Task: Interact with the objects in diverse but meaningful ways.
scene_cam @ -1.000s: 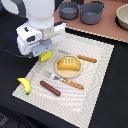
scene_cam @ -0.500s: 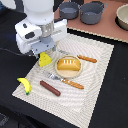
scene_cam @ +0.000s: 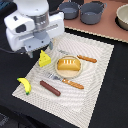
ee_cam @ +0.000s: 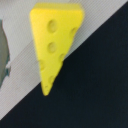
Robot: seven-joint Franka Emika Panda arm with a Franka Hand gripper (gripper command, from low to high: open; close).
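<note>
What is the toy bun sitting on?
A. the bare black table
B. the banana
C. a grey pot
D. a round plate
D. In the exterior view the striped bun sits in the middle of a round plate on the placemat, with the fork lying beside it, away from the grey pots and the banana.

No text, label or number is readable.

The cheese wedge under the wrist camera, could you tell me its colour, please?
The cheese wedge is bright yellow with shallow round holes, clearest in the wrist view.
</note>
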